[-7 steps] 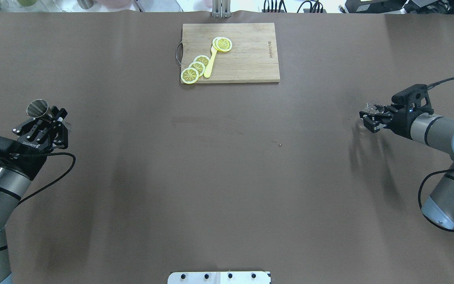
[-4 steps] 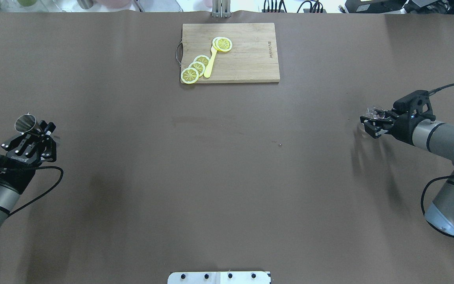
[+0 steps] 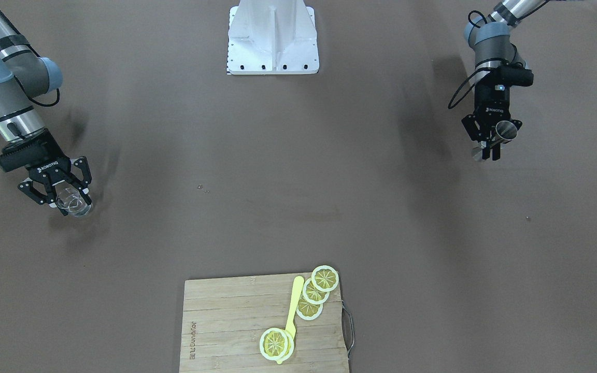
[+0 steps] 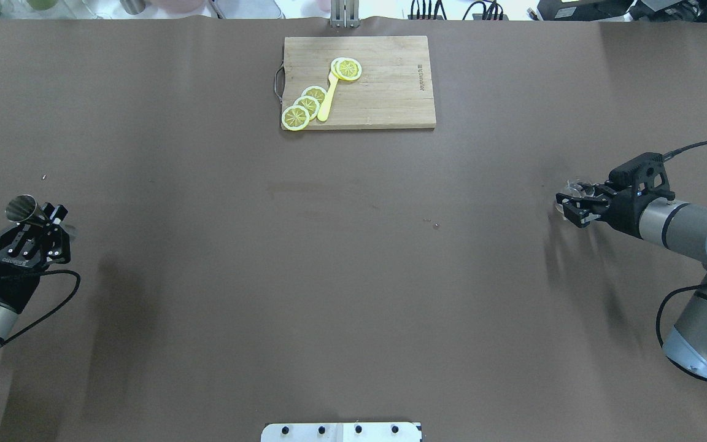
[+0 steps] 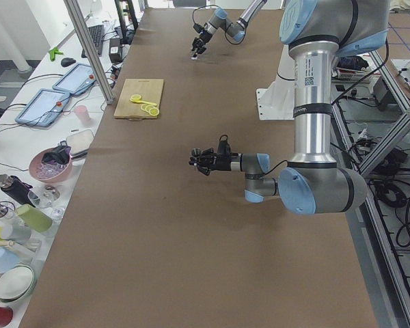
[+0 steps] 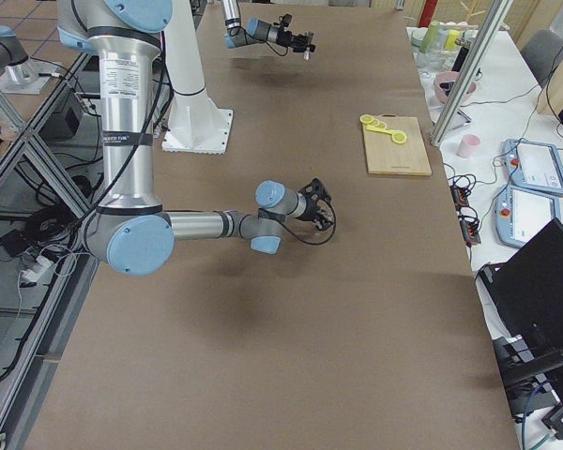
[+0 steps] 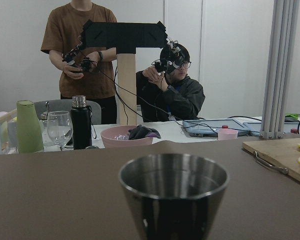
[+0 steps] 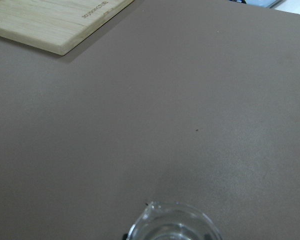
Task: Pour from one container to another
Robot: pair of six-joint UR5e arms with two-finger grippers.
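Observation:
A steel cup stands upright in my left gripper, which is shut on it at the table's left edge. In the front view the steel cup sits in that gripper. The left wrist view shows the cup's open mouth close up; I cannot see any contents. My right gripper is shut on a clear glass low over the table at the far right. From the front, the glass shows between the fingers of this gripper. Its rim fills the right wrist view's bottom edge.
A wooden cutting board with lemon slices and a yellow spoon lies at the far middle of the table. The robot's white base plate sits at the near edge. Operators and bottles show beyond the table in the left wrist view.
My left gripper has carried the steel cup toward the near left edge of the table. My right gripper with the glass has shifted a little nearer to the robot.

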